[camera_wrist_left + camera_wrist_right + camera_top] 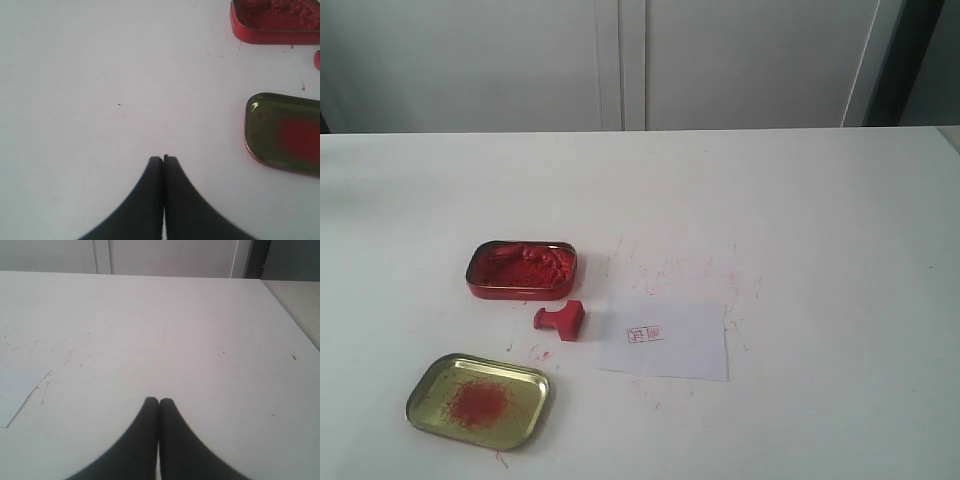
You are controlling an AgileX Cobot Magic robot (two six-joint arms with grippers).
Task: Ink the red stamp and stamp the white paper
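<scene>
The red stamp [560,320] lies on its side on the white table, between the ink tin and the white paper [665,340]. The paper carries a small red rectangular imprint [645,334]. In the left wrist view only a sliver of the stamp [317,59] shows at the frame edge. My left gripper [163,158] is shut on nothing, over bare table well away from the stamp. My right gripper [159,400] is also shut and empty; a corner of the paper [17,392] shows off to its side. Neither gripper appears in the exterior view.
A red tin of red ink paste [522,269] sits behind the stamp, also seen as tin [275,20]. A gold lid with red smears [480,400] lies near the front edge, also seen as lid [284,133]. Red specks [670,268] mark the table behind the paper.
</scene>
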